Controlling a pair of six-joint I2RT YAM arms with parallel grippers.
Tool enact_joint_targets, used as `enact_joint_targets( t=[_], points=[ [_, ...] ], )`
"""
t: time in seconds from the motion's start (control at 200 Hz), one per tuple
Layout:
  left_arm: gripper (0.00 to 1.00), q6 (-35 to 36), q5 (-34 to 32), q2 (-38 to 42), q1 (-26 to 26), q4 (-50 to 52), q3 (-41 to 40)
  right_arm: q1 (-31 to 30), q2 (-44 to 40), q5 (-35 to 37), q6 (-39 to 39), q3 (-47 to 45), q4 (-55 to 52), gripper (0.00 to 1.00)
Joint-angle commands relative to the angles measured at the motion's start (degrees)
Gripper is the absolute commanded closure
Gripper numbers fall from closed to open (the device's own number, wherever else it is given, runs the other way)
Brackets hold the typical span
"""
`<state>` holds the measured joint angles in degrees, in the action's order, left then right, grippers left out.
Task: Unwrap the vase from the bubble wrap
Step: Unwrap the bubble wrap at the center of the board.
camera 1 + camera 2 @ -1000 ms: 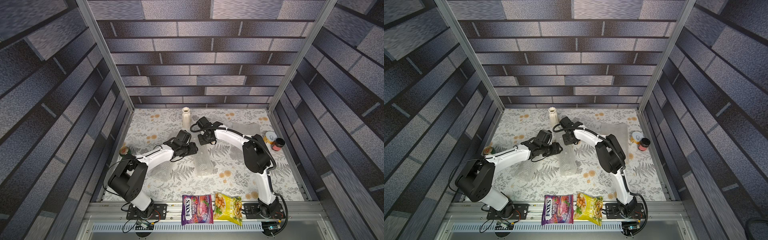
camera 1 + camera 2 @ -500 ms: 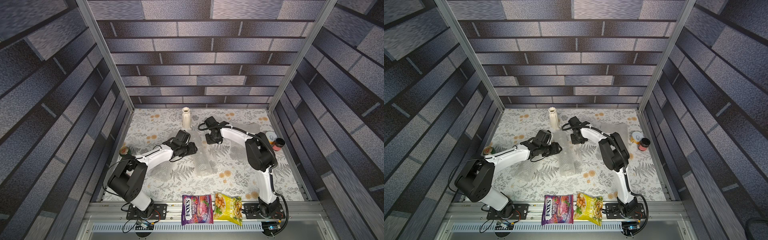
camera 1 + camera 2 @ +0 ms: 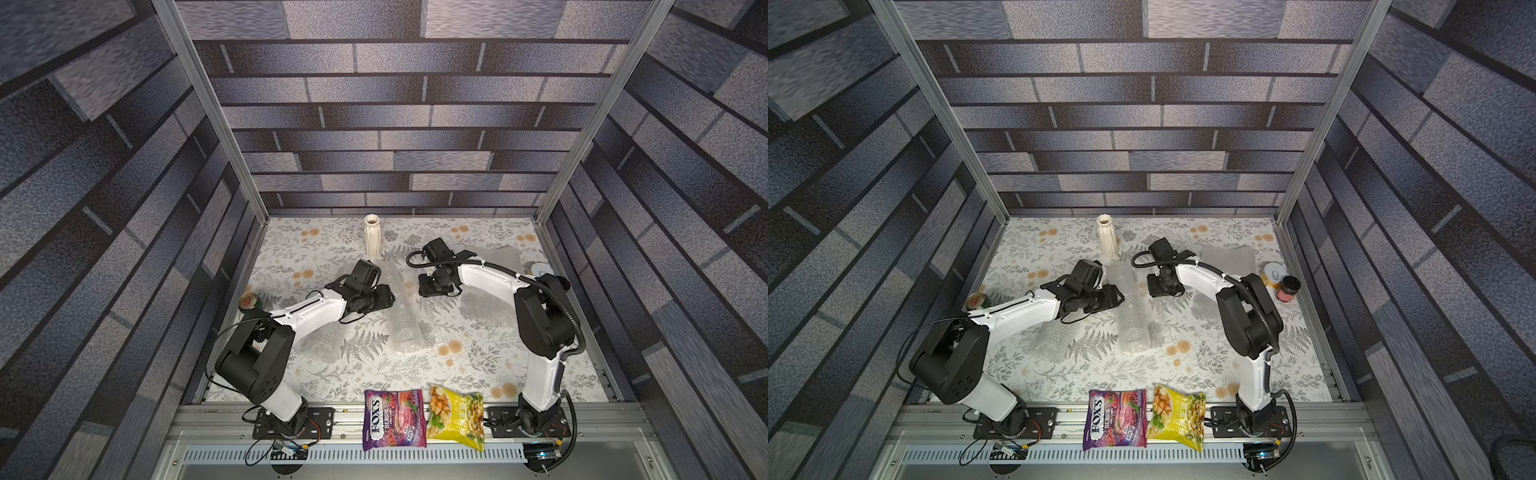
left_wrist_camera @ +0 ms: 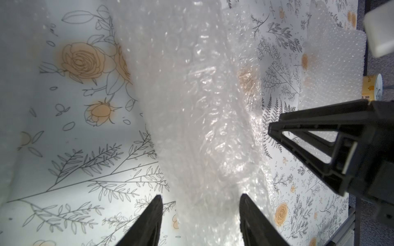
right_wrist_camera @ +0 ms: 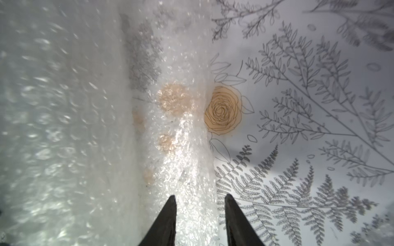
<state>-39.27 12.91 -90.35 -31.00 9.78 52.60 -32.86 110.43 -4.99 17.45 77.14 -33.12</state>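
One whitish, bubbled, tube-like bubble wrap roll (image 3: pixel 405 320) is lying centrally on the floral table (image 3: pixel 478 374) | left gripper (image 4: pixel 200 198) is straddling it, I'm failing to tell whether clamping | right gripper (image 5: pixel 200 197) is hovering, jaws apart, over its thin edge.

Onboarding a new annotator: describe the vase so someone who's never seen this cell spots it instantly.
On the floral tabletop, look toward the back wall, a little left of centre. The vase stands upright there, just past the far end of the long bubble-wrap roll. It is the only opaque, cream, ribbed, tall narrow piece; the wrap lying near it is translucent.
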Motion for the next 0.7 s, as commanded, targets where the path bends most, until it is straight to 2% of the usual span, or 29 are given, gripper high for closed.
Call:
enact_joint_targets(
  t=[0.0,0.2,0.421,0.692],
  points=[
    [0.41,1.2,-2.9,-1.7,0.2,7.5,-1.5,0.5,-1.0,-2.4,1.7,-3.4,1.5,0.59],
    [0.41,1.5,-2.9,-1.7,0.1,7.9,-1.2,0.7,-1.9,-6.0,3.1,-7.4,4.2,0.59],
    [0.41,1.5,-3.3,-1.2,-0.1,8.5,-0.7,0.7,-0.3,-12.2,4.3,-9.1,6.6,0.65],
    [0.41,2.1,-2.8,-1.9,-0.6,9.3,1.5,0.8,-3.5,-11.8,4.8,-10.8,6.9,1.00]
  ],
)
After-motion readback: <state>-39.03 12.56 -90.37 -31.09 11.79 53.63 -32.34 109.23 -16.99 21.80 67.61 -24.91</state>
